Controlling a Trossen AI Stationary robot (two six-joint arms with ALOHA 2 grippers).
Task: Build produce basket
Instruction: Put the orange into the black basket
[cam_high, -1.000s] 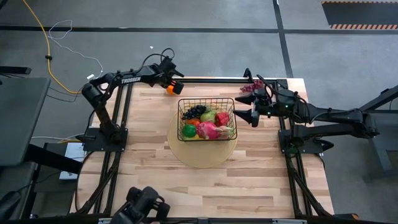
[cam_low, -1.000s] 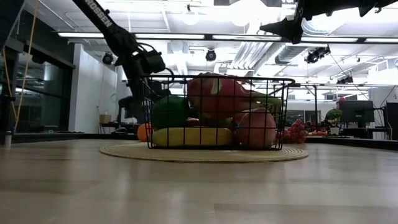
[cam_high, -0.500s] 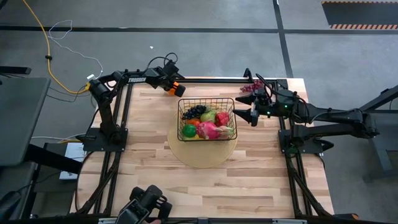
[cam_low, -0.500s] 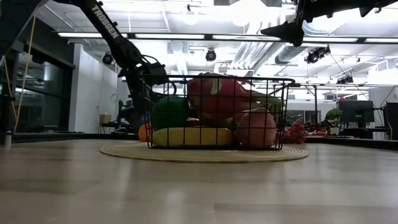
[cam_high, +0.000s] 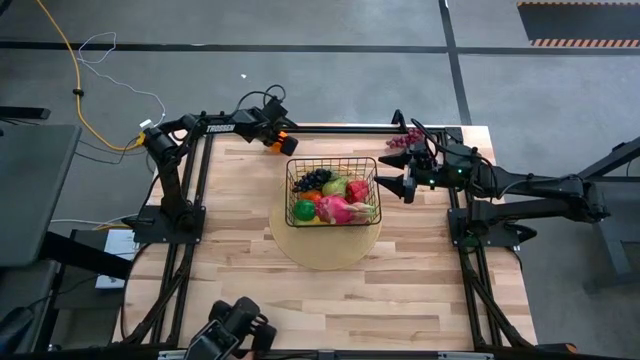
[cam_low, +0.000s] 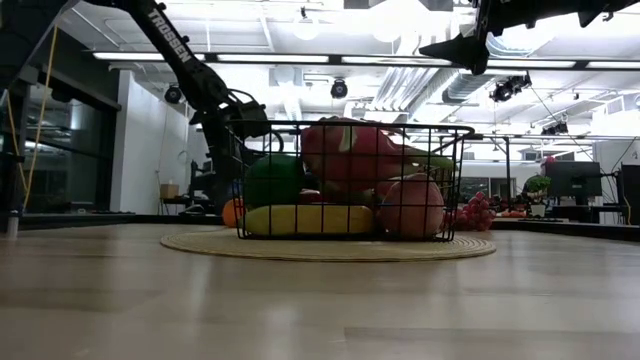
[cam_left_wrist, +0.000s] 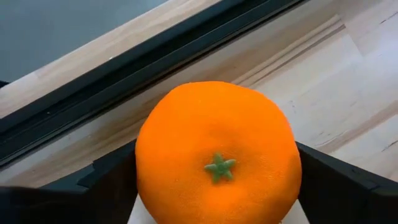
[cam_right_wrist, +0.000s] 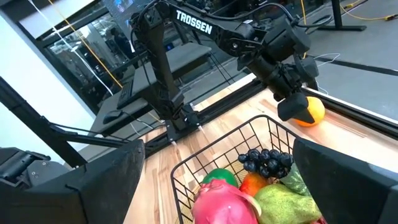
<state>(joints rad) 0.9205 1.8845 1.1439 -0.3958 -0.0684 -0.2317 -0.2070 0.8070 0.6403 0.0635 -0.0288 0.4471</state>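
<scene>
The black wire basket stands on a round pale mat at the table's middle. It holds a banana, a green ball, purple grapes, a pink dragon fruit and other fruit. My left gripper is by the far edge, left of the basket, shut on the orange. My right gripper hovers open, high at the basket's right side. My left gripper pinches the orange's two opposite flanks between its fingers, with the green stem end facing the wrist. The fingers slant down from above, from the table's left. The orange sits low at the tabletop; whether it is lifted clear, I cannot tell.
A bunch of red grapes lies at the far right corner, behind my right gripper. A dark rail runs along the far edge just beyond the orange. The near half of the table is bare wood.
My left gripper has come down around the orange. The orange has stayed at the same spot by the far edge. My right arm has not moved.
</scene>
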